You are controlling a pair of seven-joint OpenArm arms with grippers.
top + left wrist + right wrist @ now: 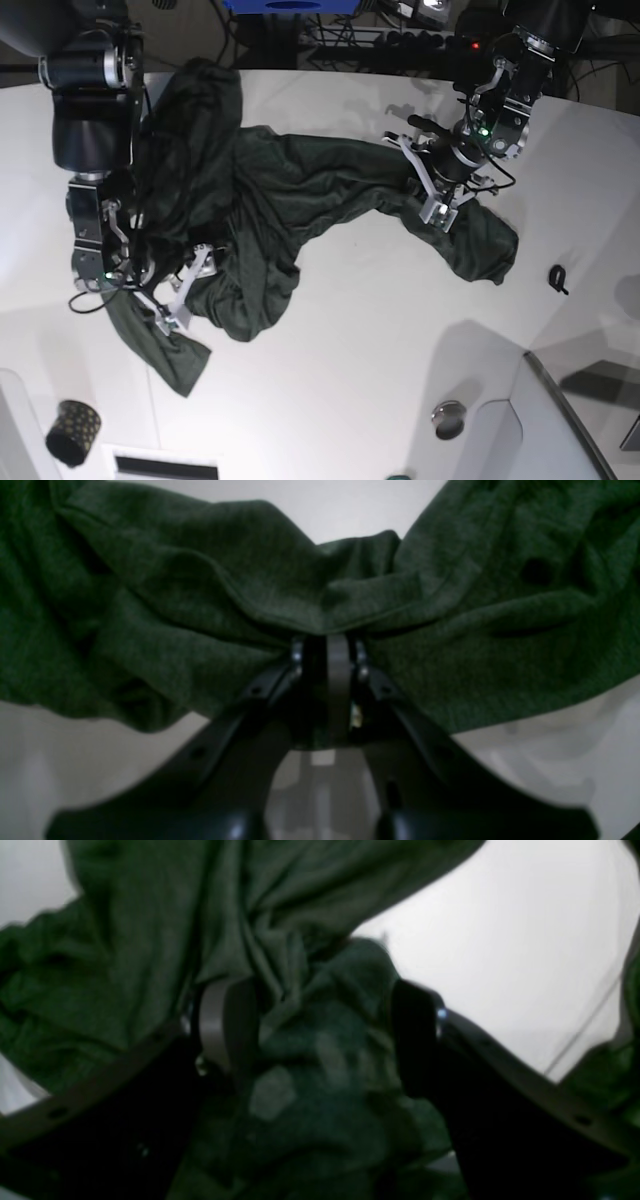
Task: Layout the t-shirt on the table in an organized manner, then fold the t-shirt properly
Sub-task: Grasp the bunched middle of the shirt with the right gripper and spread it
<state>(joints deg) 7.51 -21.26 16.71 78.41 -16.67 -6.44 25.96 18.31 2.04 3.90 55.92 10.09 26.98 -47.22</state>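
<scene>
Two holds needed: left fingers clenched on the crumpled dark green soft-fabric t-shirt, right fingers spread, so regrip, then pull apart over the white table.

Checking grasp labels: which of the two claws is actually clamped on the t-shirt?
The left claw, pinching a t-shirt fold between closed jaws. The right claw stands open around bunched fabric.

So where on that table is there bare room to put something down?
Bare table lies in front of the t-shirt, between the dotted cup and the small round metal object. A strip behind the shirt's middle is free too. It is crowded around both pincers, where the cloth bunches.
</scene>
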